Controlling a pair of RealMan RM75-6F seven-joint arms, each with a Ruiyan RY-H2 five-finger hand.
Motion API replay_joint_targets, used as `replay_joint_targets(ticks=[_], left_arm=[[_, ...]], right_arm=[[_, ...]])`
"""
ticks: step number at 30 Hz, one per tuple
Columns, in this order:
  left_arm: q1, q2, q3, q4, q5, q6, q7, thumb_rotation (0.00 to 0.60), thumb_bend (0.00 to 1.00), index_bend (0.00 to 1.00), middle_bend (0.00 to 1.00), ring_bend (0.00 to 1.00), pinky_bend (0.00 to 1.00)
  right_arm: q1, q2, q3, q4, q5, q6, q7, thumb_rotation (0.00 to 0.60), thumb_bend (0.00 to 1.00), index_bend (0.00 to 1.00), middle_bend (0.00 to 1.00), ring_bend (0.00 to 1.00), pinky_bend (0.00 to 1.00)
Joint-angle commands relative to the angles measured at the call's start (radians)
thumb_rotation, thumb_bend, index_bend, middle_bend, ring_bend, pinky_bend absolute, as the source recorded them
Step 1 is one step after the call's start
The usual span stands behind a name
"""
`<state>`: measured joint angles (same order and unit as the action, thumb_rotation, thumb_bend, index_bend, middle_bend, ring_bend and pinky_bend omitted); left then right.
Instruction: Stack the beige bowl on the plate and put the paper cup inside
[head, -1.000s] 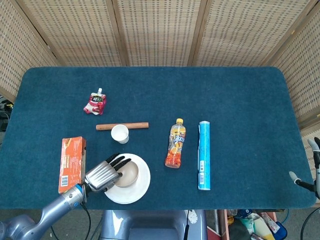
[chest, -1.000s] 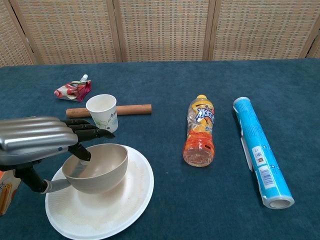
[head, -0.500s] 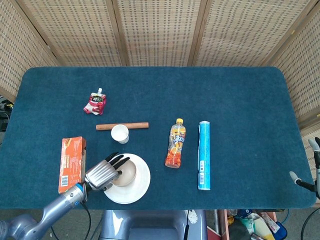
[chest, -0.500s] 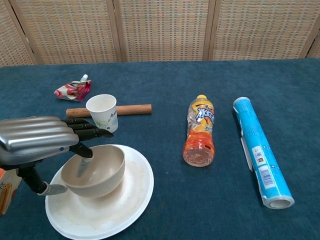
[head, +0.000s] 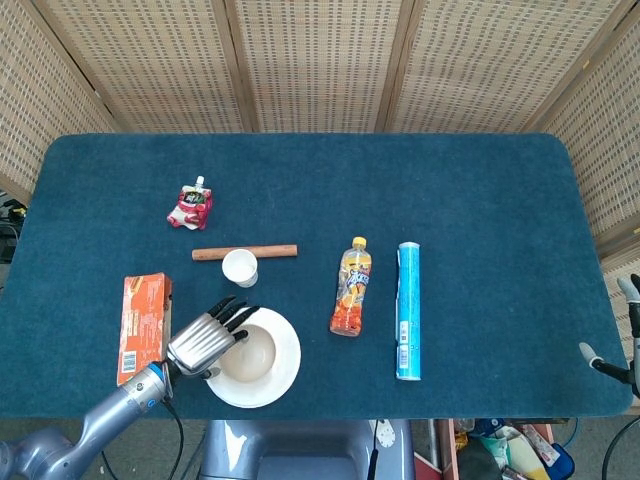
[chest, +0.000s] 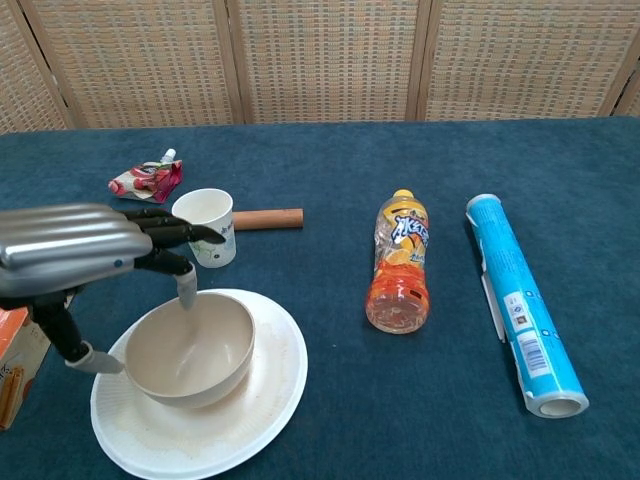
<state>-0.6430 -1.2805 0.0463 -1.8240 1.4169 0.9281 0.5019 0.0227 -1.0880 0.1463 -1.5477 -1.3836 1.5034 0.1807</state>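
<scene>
The beige bowl (chest: 190, 347) (head: 247, 350) sits upright on the white plate (chest: 265, 400) (head: 285, 365) at the table's near left. My left hand (chest: 85, 250) (head: 205, 340) hovers just above the bowl's left rim, fingers spread, holding nothing. The white paper cup (chest: 206, 226) (head: 240, 267) stands upright just beyond the plate, in front of a brown wooden stick (chest: 268, 218). My right hand (head: 620, 340) shows only as fingertips at the right edge of the head view, off the table.
An orange box (head: 143, 325) lies left of the plate. A red pouch (head: 190, 207) lies further back. An orange drink bottle (chest: 399, 265) and a blue tube (chest: 515, 305) lie to the right of the plate.
My left hand let go of the bowl and rose off its rim, moving slightly back. The bowl settled level on the plate.
</scene>
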Motion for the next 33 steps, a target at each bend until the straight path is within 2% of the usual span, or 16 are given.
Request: replay_joint_targets(ticks=[1, 7, 13, 23, 33], left_arm=[[0.004, 0.047, -0.037, -0.027, 0.006, 0.041, -0.048, 0.6, 0.15, 0.34, 0.0, 0.0, 0.0], [0.002, 0.135, -0.127, -0.042, -0.039, 0.106, -0.114, 0.6, 0.18, 0.34, 0.0, 0.0, 0.0], [-0.023, 0.138, -0.183, 0.025, -0.137, 0.093, -0.116, 0.6, 0.2, 0.36, 0.0, 0.0, 0.0], [-0.077, 0.02, -0.2, 0.196, -0.251, 0.048, -0.032, 0.6, 0.24, 0.41, 0.0, 0.0, 0.0], [-0.122, -0.061, -0.185, 0.273, -0.326, -0.007, 0.025, 0.6, 0.25, 0.42, 0.0, 0.0, 0.0]], right_arm=[[0.0, 0.001, -0.001, 0.0, -0.001, 0.001, 0.001, 0.6, 0.18, 0.0, 0.0, 0.0, 0.0], [0.001, 0.0, -0.001, -0.002, -0.002, -0.001, -0.002, 0.6, 0.18, 0.0, 0.0, 0.0, 0.0], [0.003, -0.001, -0.004, -0.007, -0.008, -0.002, -0.009, 0.6, 0.18, 0.0, 0.0, 0.0, 0.0], [0.004, -0.003, -0.004, -0.005, -0.006, -0.006, -0.012, 0.6, 0.18, 0.0, 0.0, 0.0, 0.0], [0.006, -0.003, -0.003, 0.0, -0.001, -0.012, -0.003, 0.6, 0.18, 0.0, 0.0, 0.0, 0.0]])
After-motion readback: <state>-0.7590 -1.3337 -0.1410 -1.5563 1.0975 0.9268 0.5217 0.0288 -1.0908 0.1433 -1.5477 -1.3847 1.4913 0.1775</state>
